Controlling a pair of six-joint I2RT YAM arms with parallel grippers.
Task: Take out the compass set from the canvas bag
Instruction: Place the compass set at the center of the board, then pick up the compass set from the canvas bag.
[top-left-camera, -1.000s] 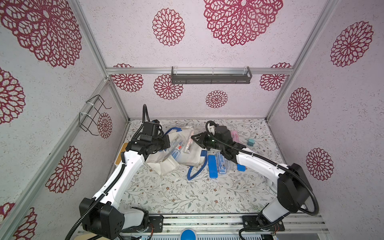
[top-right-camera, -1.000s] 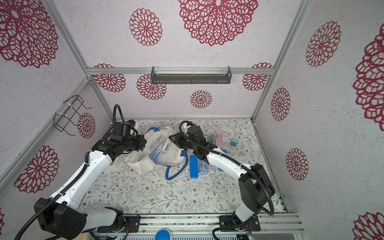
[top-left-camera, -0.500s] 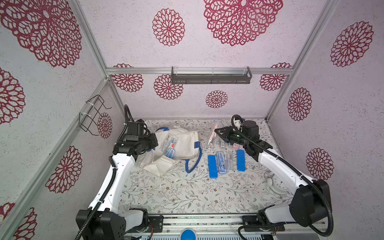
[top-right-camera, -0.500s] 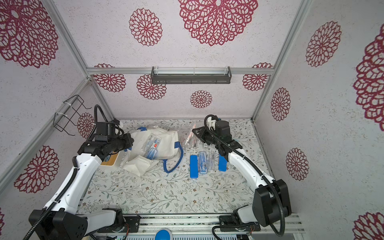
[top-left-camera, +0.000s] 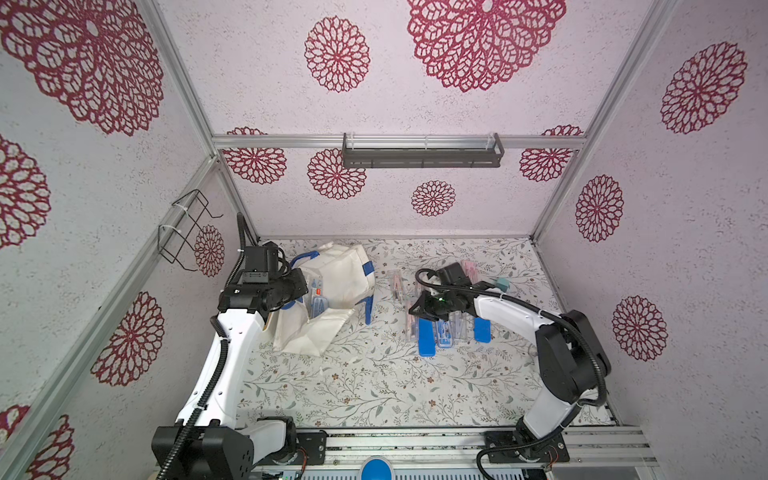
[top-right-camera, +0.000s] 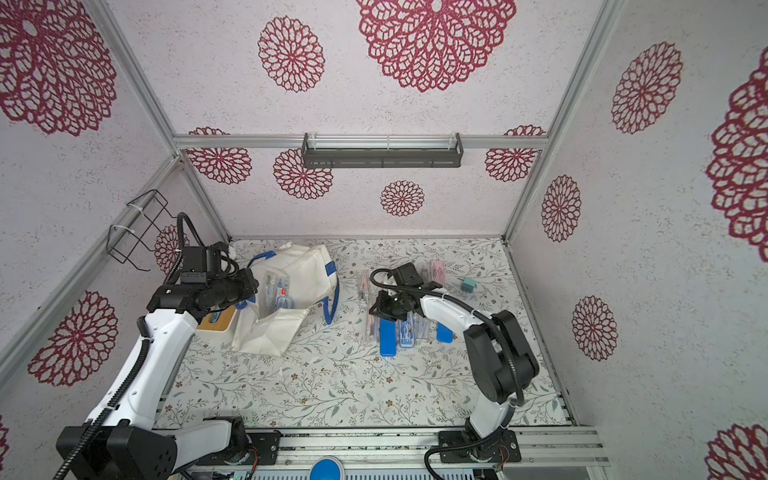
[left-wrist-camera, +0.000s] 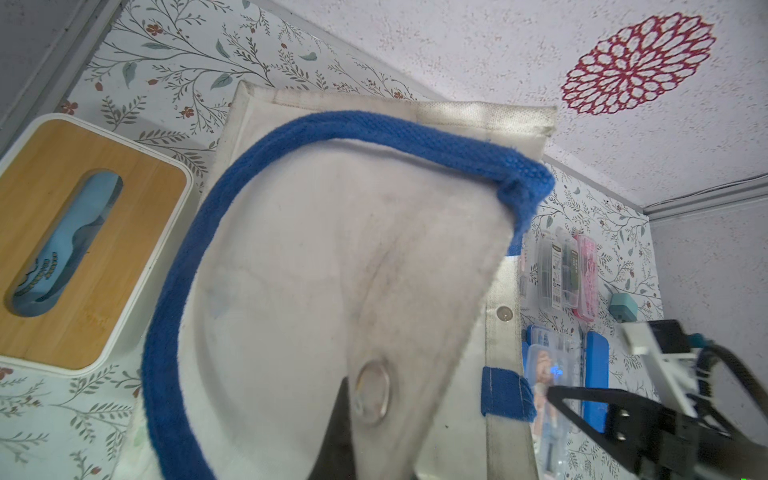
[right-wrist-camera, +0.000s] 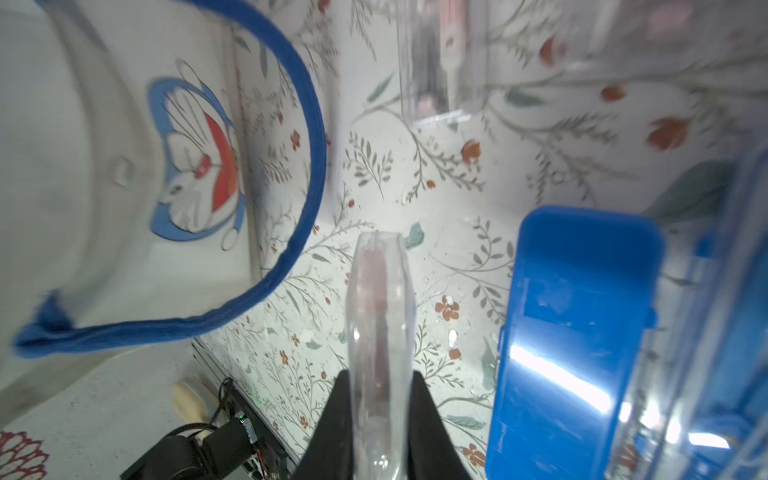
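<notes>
Floral-print paper covers the tabletop (top-left-camera: 374, 386), boxed in by pale walls stamped with red rosettes. At its far left lies the off-white canvas bag (top-left-camera: 345, 282) with bright blue strap handles, its mouth turned toward the middle. The left gripper (top-left-camera: 302, 287) is closed tight on the bag's rim fabric beside a metal snap (left-wrist-camera: 372, 392), apparently to lift the lip and hold the mouth gaping so the contents can be reached. A packaged set (top-left-camera: 318, 297) shows inside the opening in both top views. The right gripper (right-wrist-camera: 379, 386) has its jaws nearly together, pinching by its narrow edge a slim, clear plastic compass set (right-wrist-camera: 380, 307) with a pink instrument inside. That set is out of the bag, apart from its blue handle, and held low over the table just beside a row of flat cases, blue plastic ones (top-left-camera: 427, 343) and clear ones, laid side by side. The thin-edge grip suits laying the case down alongside its neighbours, so I judge this the placing step of one extraction. A white tissue box with a bamboo lid (left-wrist-camera: 83, 241) sits beside the bag, playing no part.
</notes>
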